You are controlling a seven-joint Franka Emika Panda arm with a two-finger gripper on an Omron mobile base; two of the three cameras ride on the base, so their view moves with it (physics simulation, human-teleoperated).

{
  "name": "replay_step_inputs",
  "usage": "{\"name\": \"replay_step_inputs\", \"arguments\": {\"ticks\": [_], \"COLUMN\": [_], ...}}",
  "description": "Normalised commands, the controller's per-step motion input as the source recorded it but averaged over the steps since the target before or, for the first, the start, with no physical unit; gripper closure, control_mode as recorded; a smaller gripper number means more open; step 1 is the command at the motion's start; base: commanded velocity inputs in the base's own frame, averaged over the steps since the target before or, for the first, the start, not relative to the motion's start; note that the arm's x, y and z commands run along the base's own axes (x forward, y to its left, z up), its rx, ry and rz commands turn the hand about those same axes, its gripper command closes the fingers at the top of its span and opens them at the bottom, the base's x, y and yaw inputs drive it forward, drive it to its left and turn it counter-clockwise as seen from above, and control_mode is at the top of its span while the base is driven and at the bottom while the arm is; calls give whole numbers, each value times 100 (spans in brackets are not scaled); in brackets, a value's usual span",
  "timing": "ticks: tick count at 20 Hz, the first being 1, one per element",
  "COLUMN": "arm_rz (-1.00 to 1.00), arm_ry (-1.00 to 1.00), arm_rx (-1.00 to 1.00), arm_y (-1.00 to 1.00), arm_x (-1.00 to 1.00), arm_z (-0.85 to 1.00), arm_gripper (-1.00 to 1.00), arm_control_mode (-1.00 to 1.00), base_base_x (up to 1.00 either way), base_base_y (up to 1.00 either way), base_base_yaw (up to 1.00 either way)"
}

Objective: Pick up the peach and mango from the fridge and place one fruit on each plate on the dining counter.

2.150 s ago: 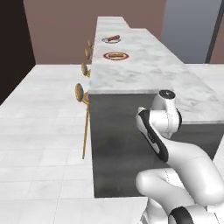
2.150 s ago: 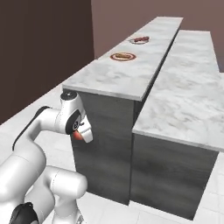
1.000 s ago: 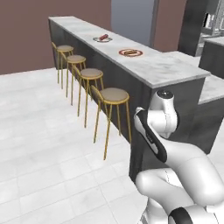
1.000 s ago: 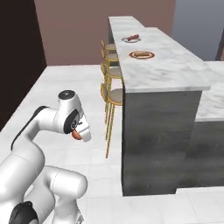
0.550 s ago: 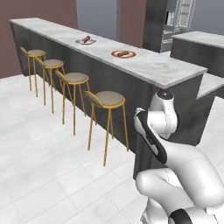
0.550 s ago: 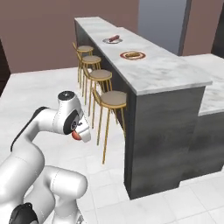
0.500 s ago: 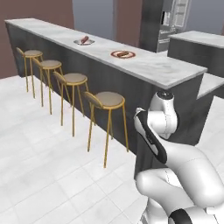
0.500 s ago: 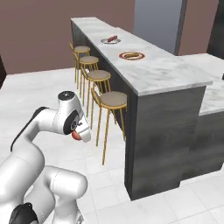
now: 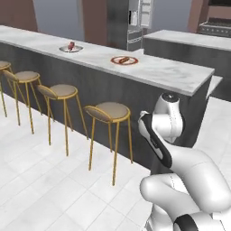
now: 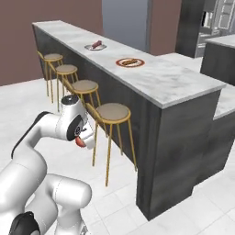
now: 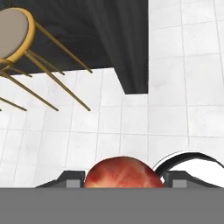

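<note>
A red-orange fruit (image 11: 124,172) is clamped in the pincer (image 11: 124,178), the two dark fingertips (image 11: 70,178) pressed against its sides, so the pincer is closed down around the fruit and nothing else; whether it's the peach or the mango can't really be told from the skin. In the right base view the same fruit (image 10: 80,142) is seen as a small red blob tucked under the folded arm, held low over the white tiled floor (image 10: 27,101) and just beside the nearest stool (image 10: 111,113). The long marble desk (image 9: 153,72) is seen stretching away from the arm, with four gold-legged stools lined up along its front. Two plates are set on top, well apart from the pincer: the red-rimmed plate (image 9: 123,60) nearer the arm, and the silver-grey plate (image 9: 71,48) further along. Something reddish is already lying on each of them, but what exactly can't be made out. The fridge (image 9: 139,21) is seen at the back, beyond the desk, with a steel oven range (image 9: 218,25) off to the right.
</note>
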Motion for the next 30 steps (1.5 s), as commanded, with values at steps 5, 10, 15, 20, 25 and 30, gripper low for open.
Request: {"name": "replay_step_inputs", "arguments": {"ticks": [5, 10, 15, 20, 25, 30], "arm_rz": [0, 0, 0, 0, 0, 0], "arm_ry": [0, 0, 0, 0, 0, 0], "arm_rx": [0, 0, 0, 0, 0, 0], "arm_y": [0, 0, 0, 0, 0, 0], "arm_x": [0, 0, 0, 0, 0, 0], "arm_z": [0, 0, 0, 0, 0, 0], "arm_gripper": [100, 100, 100, 100, 100, 100], "arm_control_mode": [100, 100, 100, 100, 100, 100], "base_base_x": [20, 9, 1, 0, 0, 4], "base_base_y": [85, 74, 73, 84, 96, 99], "base_base_yaw": [-39, -36, -34, -33, -34, -34]}}
